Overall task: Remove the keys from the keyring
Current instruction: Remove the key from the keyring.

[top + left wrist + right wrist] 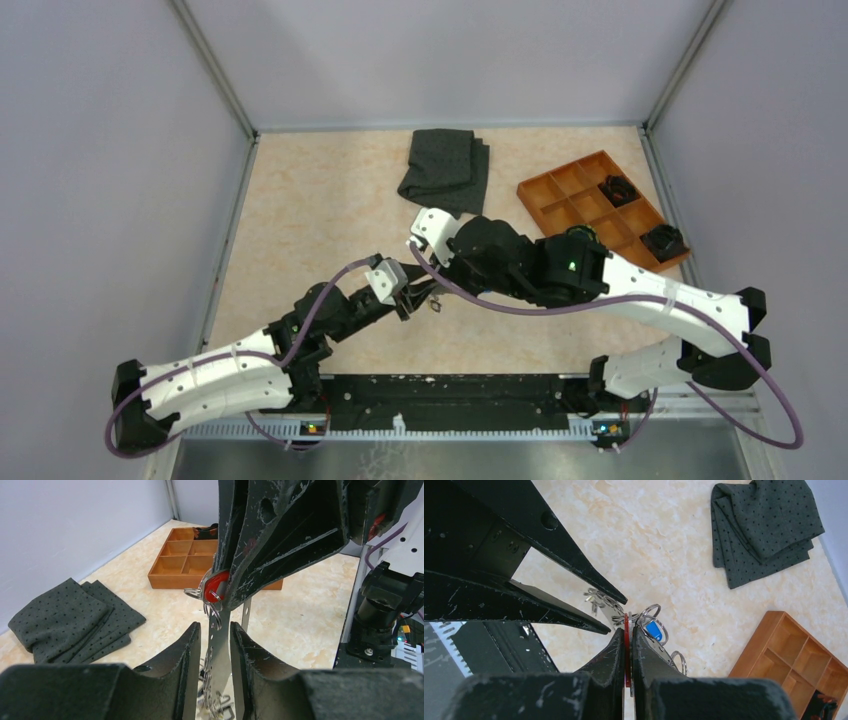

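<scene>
Keyring [216, 645] flat perforated metal band, red-headed key [215, 586] clamped in right pincer [628, 631], left pincer [215, 626] parted around band

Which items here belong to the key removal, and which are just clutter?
Job:
- red key, pinched in the right gripper
- blue key
- keyring band, between the left gripper fingers

Lying about:
- folded cloth
- orange tray
- black clumps in the tray

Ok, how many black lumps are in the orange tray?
2. One black lump in a far right-side compartment of the tray, the other lump in its near right corner. The right arm may hide more.
</scene>
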You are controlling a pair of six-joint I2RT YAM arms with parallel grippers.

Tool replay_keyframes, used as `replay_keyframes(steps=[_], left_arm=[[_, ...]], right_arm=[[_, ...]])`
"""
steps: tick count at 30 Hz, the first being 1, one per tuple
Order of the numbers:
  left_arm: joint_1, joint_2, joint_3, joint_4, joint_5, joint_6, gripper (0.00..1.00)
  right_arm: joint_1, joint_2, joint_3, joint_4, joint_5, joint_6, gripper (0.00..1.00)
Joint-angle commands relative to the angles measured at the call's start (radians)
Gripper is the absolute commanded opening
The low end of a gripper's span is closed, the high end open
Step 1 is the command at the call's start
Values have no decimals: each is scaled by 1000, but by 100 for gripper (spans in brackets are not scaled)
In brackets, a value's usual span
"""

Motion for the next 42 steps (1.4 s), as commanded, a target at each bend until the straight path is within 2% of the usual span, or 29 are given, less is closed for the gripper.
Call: replay_keyframes(steps=[1, 17, 20, 28, 42], left_arm=[[-3, 5, 11, 84, -12, -3, 34], [-3, 20, 12, 111, -13, 4, 32], [-3, 21, 12, 112, -8, 9, 27], [-4, 32, 14, 83, 13, 23, 0], [-3, -31, -35, 114, 2, -8, 0]], right_arm=[[-8, 6, 65, 35, -5, 6, 0], [-8, 16, 67, 36, -17, 8, 0], [-7, 16, 65, 36, -16, 10, 0], [-10, 10, 53, 35, 77, 9, 0], [-118, -45, -81, 44, 76, 23, 0]])
